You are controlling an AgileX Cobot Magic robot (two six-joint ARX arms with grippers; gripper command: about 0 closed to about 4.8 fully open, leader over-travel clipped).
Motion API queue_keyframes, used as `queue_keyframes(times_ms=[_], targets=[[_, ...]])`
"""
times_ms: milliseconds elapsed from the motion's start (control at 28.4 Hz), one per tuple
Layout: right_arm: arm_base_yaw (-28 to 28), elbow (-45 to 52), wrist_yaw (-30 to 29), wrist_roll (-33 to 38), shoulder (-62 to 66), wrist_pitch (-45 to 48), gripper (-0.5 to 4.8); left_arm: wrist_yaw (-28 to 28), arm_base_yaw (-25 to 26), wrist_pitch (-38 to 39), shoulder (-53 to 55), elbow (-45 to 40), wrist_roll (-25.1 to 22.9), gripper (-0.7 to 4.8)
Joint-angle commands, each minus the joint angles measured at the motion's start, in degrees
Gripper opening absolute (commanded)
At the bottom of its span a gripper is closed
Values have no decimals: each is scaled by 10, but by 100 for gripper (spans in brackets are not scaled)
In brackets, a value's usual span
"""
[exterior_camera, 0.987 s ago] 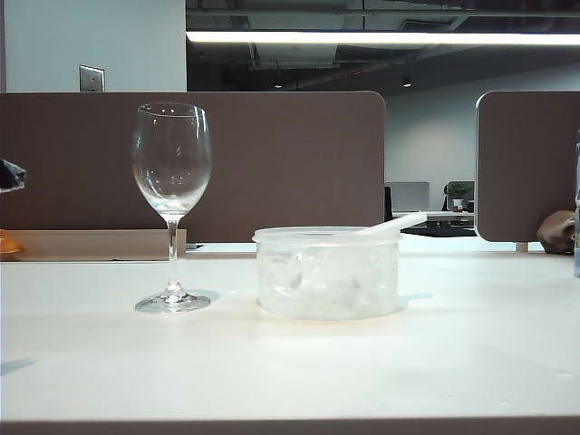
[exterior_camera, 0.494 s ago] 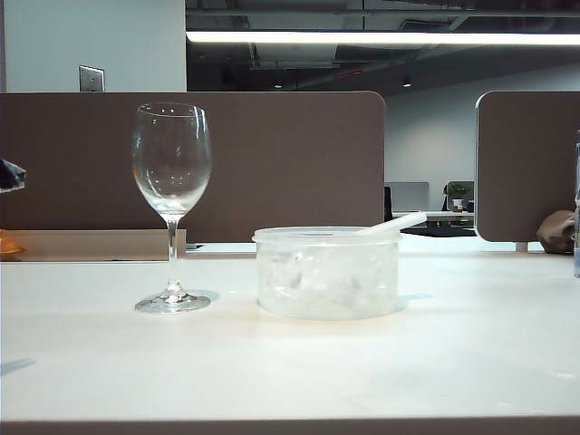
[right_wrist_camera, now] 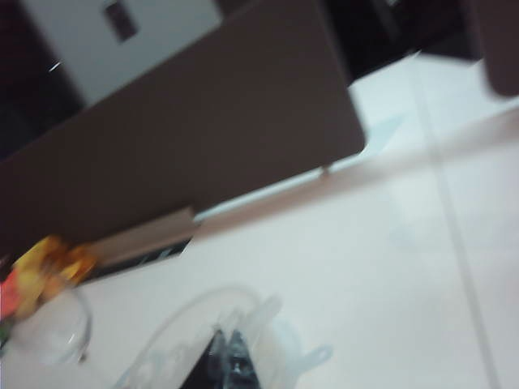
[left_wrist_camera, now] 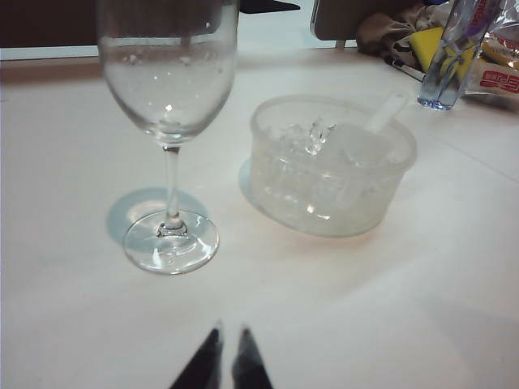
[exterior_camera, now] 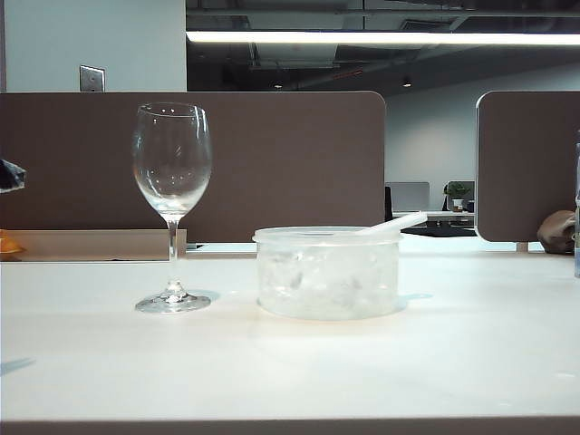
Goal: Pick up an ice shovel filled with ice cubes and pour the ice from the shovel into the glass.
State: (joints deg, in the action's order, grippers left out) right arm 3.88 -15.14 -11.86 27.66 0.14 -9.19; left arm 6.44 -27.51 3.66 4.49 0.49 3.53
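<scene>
The glass (exterior_camera: pixel 172 181) stands empty and upright left of a round clear tub (exterior_camera: pixel 327 274) holding ice cubes (left_wrist_camera: pixel 305 134). The ice shovel (left_wrist_camera: pixel 361 142) lies in the tub, its thin handle (exterior_camera: pixel 395 223) sticking out over the rim to the right. The tip of my left gripper shows at the left edge of the exterior view. My left gripper (left_wrist_camera: pixel 229 334) is shut and empty, low over the table in front of the glass's foot (left_wrist_camera: pixel 171 241). My right gripper (right_wrist_camera: pixel 230 344) is shut, its tips seen against the tub's rim (right_wrist_camera: pixel 190 312) in a blurred picture, with the shovel handle (right_wrist_camera: pixel 264 314) just beside them.
Brown partition panels (exterior_camera: pixel 272 163) stand behind the table. A clear plastic bottle (left_wrist_camera: pixel 450 53) and snack packets (left_wrist_camera: pixel 496 74) lie at the far right beyond the tub. Yellow and orange wrappers (right_wrist_camera: pixel 40 271) sit at the partition's foot near the glass.
</scene>
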Motion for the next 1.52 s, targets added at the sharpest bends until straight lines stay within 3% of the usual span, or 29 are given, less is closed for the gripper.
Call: queue_keyframes(times_ms=[35, 247, 353, 599, 811, 952, 1093, 1199, 1516], targets=[[0, -56, 32, -39, 0, -40, -3, 2, 0, -7, 0, 0, 1, 29], [0, -198, 25, -41, 81, -147, -3, 2, 0, -7, 0, 0, 1, 29], [0, -269, -21, -41, 179, -160, -3, 2, 0, -7, 0, 0, 1, 29], [1, -319, -156, -38, 353, -163, -3, 2, 0, -7, 0, 0, 1, 29], [3, -321, -168, -39, 450, -143, 0, 2, 0, -7, 0, 0, 1, 29], [4, -321, -168, -39, 497, -95, 3, 2, 0, -7, 0, 0, 0, 29], [10, -321, -179, -11, 557, -16, 42, 2, 0, -7, 0, 0, 0, 29], [10, -317, -190, 80, 629, 54, 45, 2, 0, -7, 0, 0, -1, 29], [10, -238, -198, 220, 716, 284, 45, 2, 0, -7, 0, 0, -1, 29]])
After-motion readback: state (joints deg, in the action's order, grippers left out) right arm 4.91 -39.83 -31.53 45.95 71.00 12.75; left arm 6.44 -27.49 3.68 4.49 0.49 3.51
